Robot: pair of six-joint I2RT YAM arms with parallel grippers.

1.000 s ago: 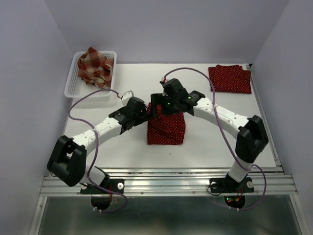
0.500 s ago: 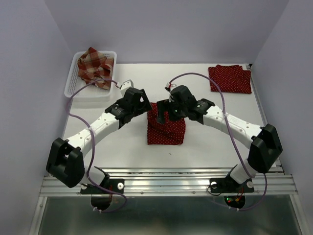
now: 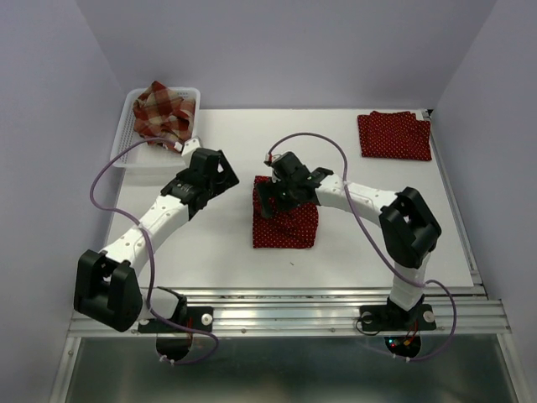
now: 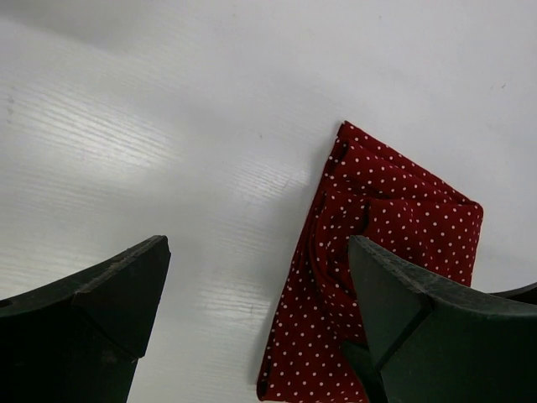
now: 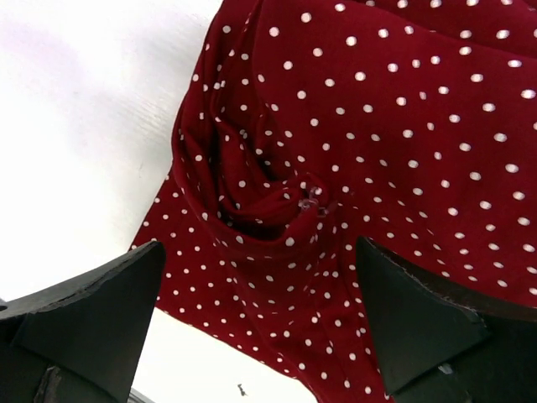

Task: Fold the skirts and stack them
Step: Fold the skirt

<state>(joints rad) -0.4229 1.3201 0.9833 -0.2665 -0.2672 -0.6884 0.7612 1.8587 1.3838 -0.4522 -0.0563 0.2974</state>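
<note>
Black and wide apart, the two fingers of the right gripper (image 5: pixel 260 245) are holding nothing. This gripper is hanging low over one corner of the middle dotted skirt (image 3: pixel 285 222). I cannot tell if it is touching the cloth. Right under it, the dark red cloth is bunching up into a small soft lump, and a tiny clear clip (image 5: pixel 309 201) is sitting on that lump. One finger is hanging over the cloth. The other finger is hanging over the white surface (image 3: pixel 210 243) just beside the skirt's edge. The rest of the skirt is lying folded and flat, spreading out from the gripper toward the arm bases.

The left gripper (image 4: pixel 256 243) is also standing wide apart and holding nothing. It is hanging over the bare surface. The middle dotted skirt is lying near it on its right side, not touching it.

On the other side of the left gripper, close by, the white basket (image 3: pixel 126 147) is sitting with the plaid skirt (image 3: pixel 164 113) crumpled up inside it.

Far off to the right of both grippers, the second dotted skirt (image 3: pixel 394 134) is lying folded flat at the back corner of the surface.
</note>
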